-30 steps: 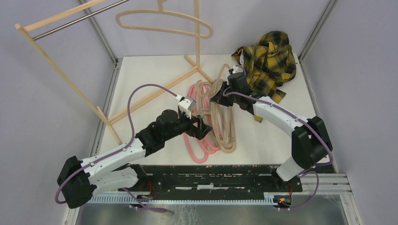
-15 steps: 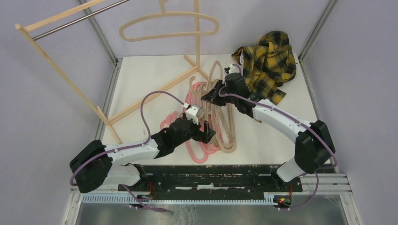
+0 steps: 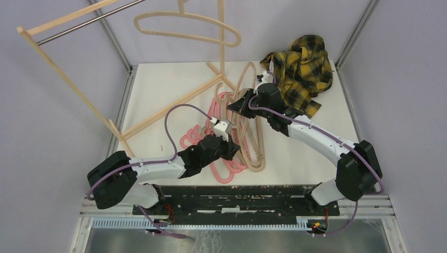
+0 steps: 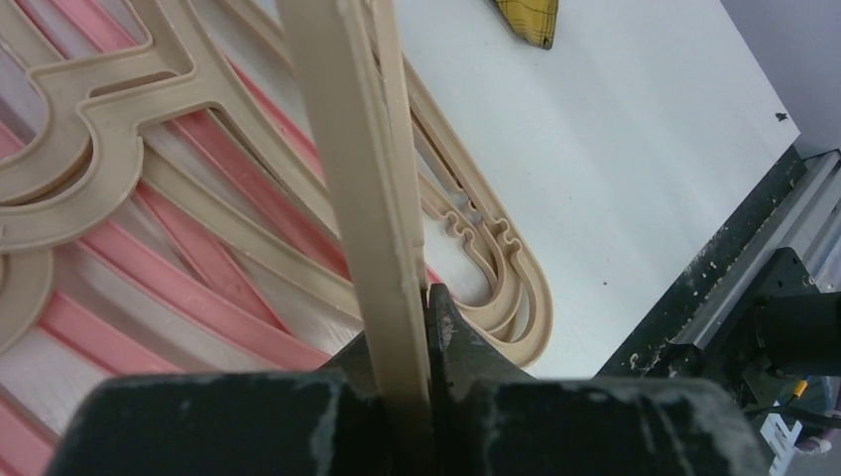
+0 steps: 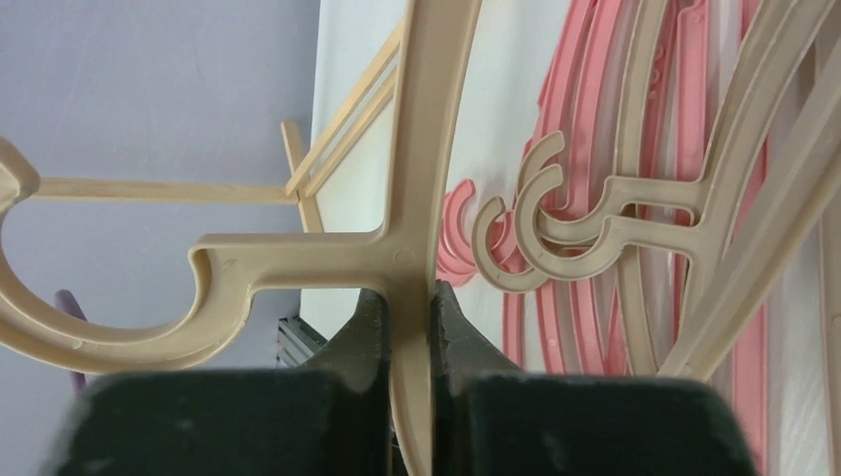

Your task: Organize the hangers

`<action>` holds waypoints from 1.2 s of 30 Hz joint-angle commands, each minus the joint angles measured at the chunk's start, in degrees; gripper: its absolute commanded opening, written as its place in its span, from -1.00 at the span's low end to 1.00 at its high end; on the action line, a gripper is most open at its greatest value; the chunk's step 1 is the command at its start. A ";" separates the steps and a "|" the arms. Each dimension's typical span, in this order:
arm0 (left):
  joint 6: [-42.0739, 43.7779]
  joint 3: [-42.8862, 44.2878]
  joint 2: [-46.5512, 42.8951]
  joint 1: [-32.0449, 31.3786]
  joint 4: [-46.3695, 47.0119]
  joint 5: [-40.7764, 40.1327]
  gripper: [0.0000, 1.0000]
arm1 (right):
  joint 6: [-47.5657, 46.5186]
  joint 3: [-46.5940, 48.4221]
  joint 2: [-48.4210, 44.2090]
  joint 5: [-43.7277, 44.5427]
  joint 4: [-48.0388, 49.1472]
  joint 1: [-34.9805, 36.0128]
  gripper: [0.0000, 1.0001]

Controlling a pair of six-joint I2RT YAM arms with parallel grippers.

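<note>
A pile of pink hangers (image 3: 223, 169) and beige hangers (image 3: 256, 154) lies in the middle of the table. One beige hanger (image 3: 185, 27) hangs from the rack's rail. My left gripper (image 3: 235, 149) is shut on the straight bar of a beige hanger (image 4: 347, 149) raised above the pile; in the left wrist view the jaws (image 4: 407, 327) pinch it. My right gripper (image 3: 238, 105) is shut on a beige hanger's stem (image 5: 426, 119) beside its hook, its jaws (image 5: 409, 297) close on both sides. It looks like the same hanger.
The wooden rack (image 3: 68, 79) with its metal rail (image 3: 89, 21) stands at the back left, its foot bar (image 3: 174, 105) crossing the table. A yellow plaid shirt (image 3: 300, 68) lies crumpled at the back right. The table's front edge (image 3: 295, 182) borders a black base plate.
My left gripper has moved down over the pile and shut on a beige hanger's bar. The right gripper shifted slightly with its hanger. The hanger on the rail is swinging.
</note>
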 commanded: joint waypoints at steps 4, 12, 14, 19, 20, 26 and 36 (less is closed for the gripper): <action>-5.18 -1.58 -10.91 0.26 -6.57 -11.90 -0.94 | -7.74 -0.42 -7.09 4.18 -13.36 1.03 0.42; -7.90 -1.53 -29.72 0.36 -24.37 -24.61 -0.94 | -16.91 -4.02 -18.12 21.85 -23.43 0.93 1.00; -9.43 1.30 -32.10 0.62 -29.98 -33.70 -0.94 | -18.46 -3.15 -18.86 24.73 -25.87 0.94 1.00; -7.92 9.95 -31.03 4.60 -40.42 -37.92 -0.94 | -20.23 -1.97 -19.55 26.68 -28.15 0.94 1.00; -7.49 11.33 -30.19 5.83 -41.93 -37.60 -0.94 | -20.27 -1.91 -19.56 26.72 -28.34 0.94 1.00; -7.06 10.95 -30.01 12.46 -41.17 -35.92 -0.94 | -21.16 -1.93 -20.14 27.07 -28.70 0.93 1.00; 3.05 27.73 -18.91 26.83 -38.43 -30.99 -0.94 | -23.38 -0.65 -19.17 28.35 -30.29 0.69 1.00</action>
